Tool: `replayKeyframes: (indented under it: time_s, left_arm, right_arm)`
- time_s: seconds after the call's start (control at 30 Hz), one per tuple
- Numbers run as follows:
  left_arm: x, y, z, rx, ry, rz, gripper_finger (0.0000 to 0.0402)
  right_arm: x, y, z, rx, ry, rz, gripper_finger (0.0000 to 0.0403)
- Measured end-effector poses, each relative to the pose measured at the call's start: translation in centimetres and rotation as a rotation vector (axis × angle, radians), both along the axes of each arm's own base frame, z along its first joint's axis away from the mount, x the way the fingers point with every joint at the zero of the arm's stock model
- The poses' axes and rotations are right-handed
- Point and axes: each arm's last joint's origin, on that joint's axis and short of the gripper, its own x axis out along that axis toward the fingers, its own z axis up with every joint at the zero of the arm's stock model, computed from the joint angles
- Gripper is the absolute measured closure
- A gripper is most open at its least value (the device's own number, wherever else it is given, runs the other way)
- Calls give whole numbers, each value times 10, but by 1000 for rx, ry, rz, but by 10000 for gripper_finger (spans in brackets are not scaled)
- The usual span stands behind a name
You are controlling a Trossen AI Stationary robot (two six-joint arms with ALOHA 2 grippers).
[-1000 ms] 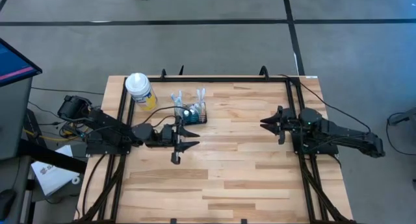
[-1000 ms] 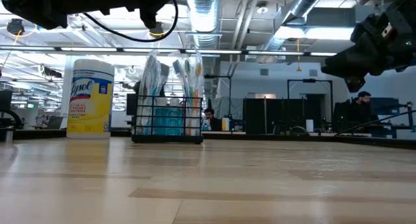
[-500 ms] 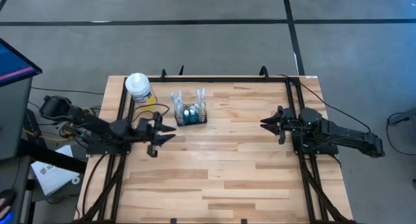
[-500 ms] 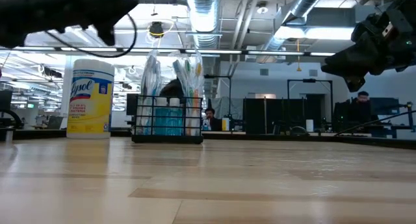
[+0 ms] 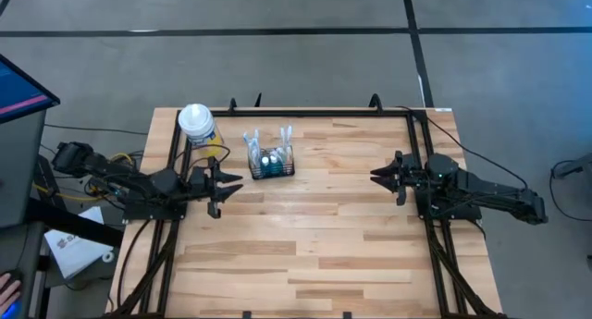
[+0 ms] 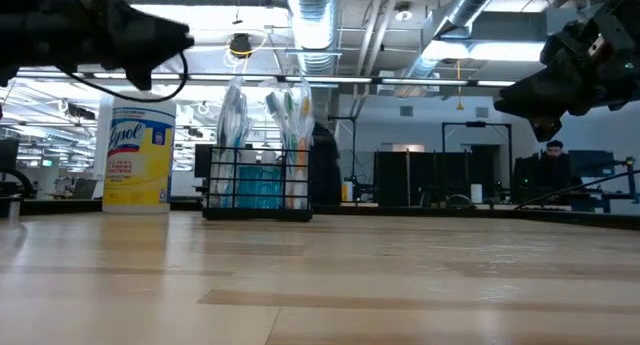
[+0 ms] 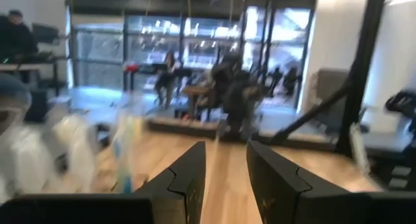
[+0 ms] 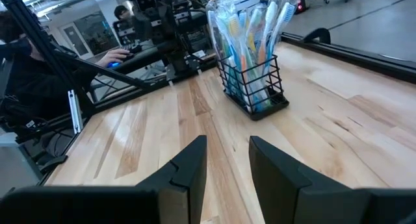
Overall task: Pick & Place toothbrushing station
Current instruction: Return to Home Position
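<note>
The toothbrushing station (image 5: pixel 270 162) is a small black wire caddy holding several wrapped toothbrushes. It stands upright on its base at the table's far middle, also seen in the low view (image 6: pixel 258 185) and the right wrist view (image 8: pixel 253 81). My left gripper (image 5: pixel 233 184) hovers near the table's left edge, a short way left of the caddy, open, with nothing between its fingers (image 7: pixel 188 178). My right gripper (image 5: pixel 375 177) hangs at the table's right side, pointing toward the caddy, open (image 8: pixel 227 165) and holding nothing.
A yellow canister with a white lid (image 5: pixel 198 127) stands at the far left corner, just left of the caddy (image 6: pixel 138 152). Black frame rails (image 5: pixel 416 153) run along the table's left, right and far edges. Bare wood (image 5: pixel 314 254) fills the near half.
My left gripper has drawn back from beside the caddy toward the table's left edge, sinking a little. The caddy has stayed where it stood.
</note>
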Motion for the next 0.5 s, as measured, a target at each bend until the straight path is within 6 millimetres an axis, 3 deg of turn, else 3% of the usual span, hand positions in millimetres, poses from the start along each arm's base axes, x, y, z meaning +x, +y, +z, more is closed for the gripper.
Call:
replayKeyframes:
  time_s: [0.13,0.37,0.5]
  left_arm:
    - [-3,1,-5,-35,58,11,293]
    - [-12,-1,3,26,4,-142,293]
    - [-17,0,-6,-16,96,-154,293]
  right_arm:
    - [0,0,0,0,1,0,297]
    - [0,0,0,0,1,0,297]
    - [0,0,0,0,1,0,297]
